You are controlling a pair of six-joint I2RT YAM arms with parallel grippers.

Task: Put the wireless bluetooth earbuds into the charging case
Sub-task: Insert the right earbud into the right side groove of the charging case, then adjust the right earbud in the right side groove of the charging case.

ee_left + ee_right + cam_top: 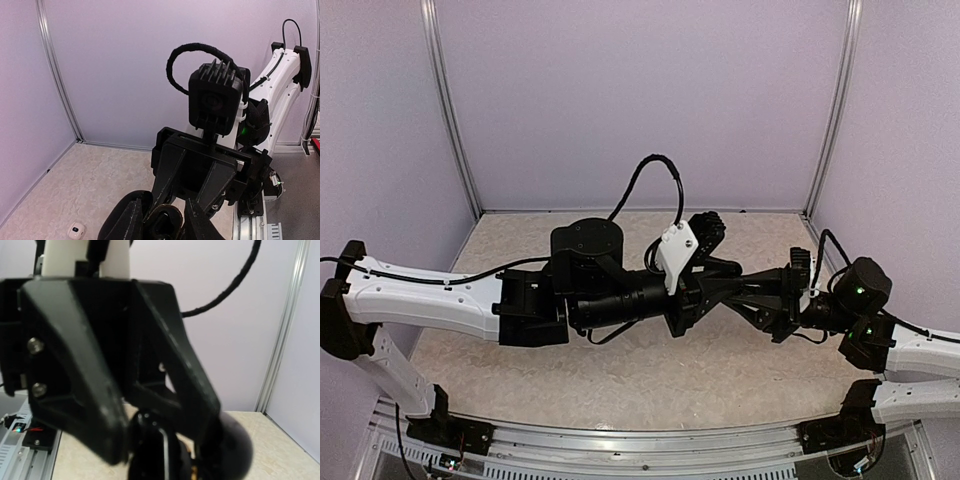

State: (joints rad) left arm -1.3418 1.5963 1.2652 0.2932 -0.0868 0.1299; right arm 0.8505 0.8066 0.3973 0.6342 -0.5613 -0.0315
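Centrally, left gripper (712,285) and right gripper (745,298) meet, fingers flanking the black charging case (162,222). Pinching or loose: cannot tell.

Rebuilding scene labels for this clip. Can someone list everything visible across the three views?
glossy black object: 1, black, mid-table between the claws' fingers, mostly hidden; cannot tell if it is the case
small white item: 1, white with a dark spot, on the table, bottom left of the left wrist view; too small to tell earbud from case
table: 1, beige speckled
walls: pale purple, back and both sides
frame posts: 2, silver, back corners
rail: 1, silver, near edge
left claw: 1, black, facing the right claw
right claw: 1, black, wrist camera above it
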